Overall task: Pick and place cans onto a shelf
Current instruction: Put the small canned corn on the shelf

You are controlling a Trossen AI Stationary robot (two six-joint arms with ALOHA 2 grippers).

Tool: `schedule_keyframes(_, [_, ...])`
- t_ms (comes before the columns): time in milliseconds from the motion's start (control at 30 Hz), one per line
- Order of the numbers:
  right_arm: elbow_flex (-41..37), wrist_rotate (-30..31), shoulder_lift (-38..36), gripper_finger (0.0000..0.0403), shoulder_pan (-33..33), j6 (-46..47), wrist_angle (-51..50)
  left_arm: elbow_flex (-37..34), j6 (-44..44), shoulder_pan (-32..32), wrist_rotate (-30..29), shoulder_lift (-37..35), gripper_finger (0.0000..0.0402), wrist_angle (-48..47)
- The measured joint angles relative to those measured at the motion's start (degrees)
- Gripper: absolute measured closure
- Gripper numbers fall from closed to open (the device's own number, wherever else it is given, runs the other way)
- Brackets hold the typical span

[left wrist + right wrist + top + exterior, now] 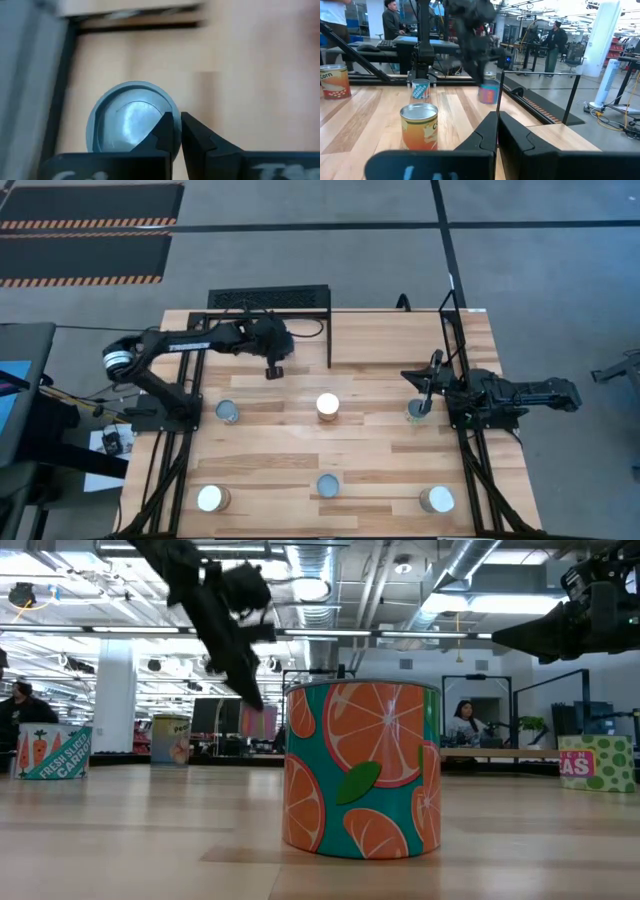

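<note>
Orange-print can [360,770]: upright, closest to the low camera, at the front middle of the table [380,450].

Left gripper [177,117]: reaches over the back of the table, just in front of the shelf [268,300]. Claw pinched together on the rim of the pale-blue-topped can.

Pale-blue-topped can [131,117]: upright directly below the left gripper's fingertips. The fingers hold it by the rim. The high view hides it under the gripper.

Right gripper [497,117]: hangs at the right side of the table, above a can [417,411] by the edge. Claw narrow, fingers together and holding nothing.

White-topped can [328,406]: table centre, well apart from both grippers.

Blue-topped can [228,412]: left side, near the left arm's base.

Front corner cans: one at the left [212,498], one at the right [437,500], both with white tops.

Shelf: black wire frame at the back edge; no can visible on it.

Background: people [556,42] stand in the room beyond the table.
</note>
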Motion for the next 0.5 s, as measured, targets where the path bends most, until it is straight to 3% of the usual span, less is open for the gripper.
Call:
schedule_keyframes(133, [0.0,0.0,0.0,0.0364,0.0,0.0,0.02,4.78,-0.03,-3.47,10.37,-4.5,0.0399,-6.38])
schedule_keyframes(233, [0.0,0.01,0.0,0.0364,0.0,0.0,0.0,7.7,-0.93,-6.72,14.03,-5.61,0.0399,-5.21])
schedule_keyframes(500, [0.0,0.0,0.0,0.0364,0.0,-0.01,0.01,17.71,-4.52,-12.94,9.51,-0.74,0.0399,0.61])
